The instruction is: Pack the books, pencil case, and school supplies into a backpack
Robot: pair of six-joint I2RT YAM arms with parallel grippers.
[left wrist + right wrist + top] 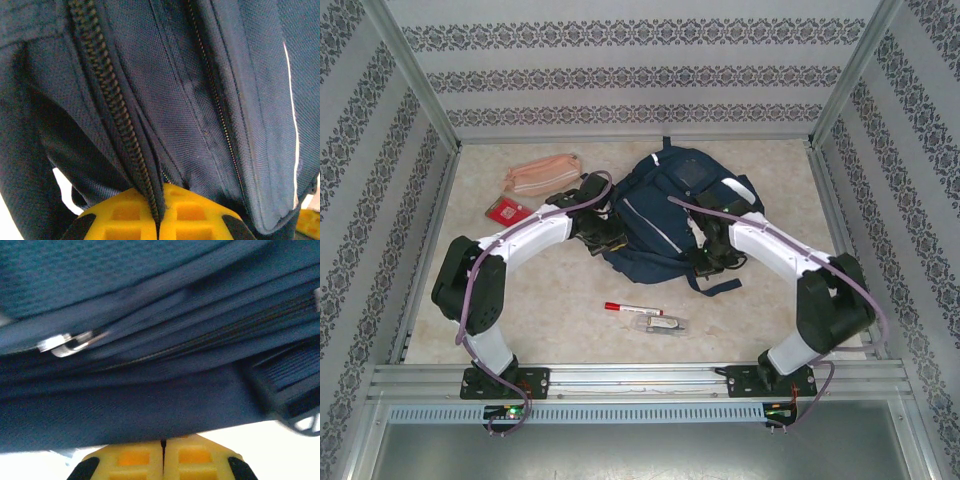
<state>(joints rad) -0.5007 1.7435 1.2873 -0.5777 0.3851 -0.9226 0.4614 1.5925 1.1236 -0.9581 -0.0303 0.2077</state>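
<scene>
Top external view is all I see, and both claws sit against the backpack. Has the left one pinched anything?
Observer: Yes. In the left wrist view the left claw is shut on the backpack fabric, right at a zipper row.
Operator: And the other one?
Observer: The right claw is shut too, tips at the fabric's edge. I cannot tell whether it grips.
Operator: Any zip pull nearby?
Observer: A silver zip pull lies up and left of it, apart from the claw.
</scene>
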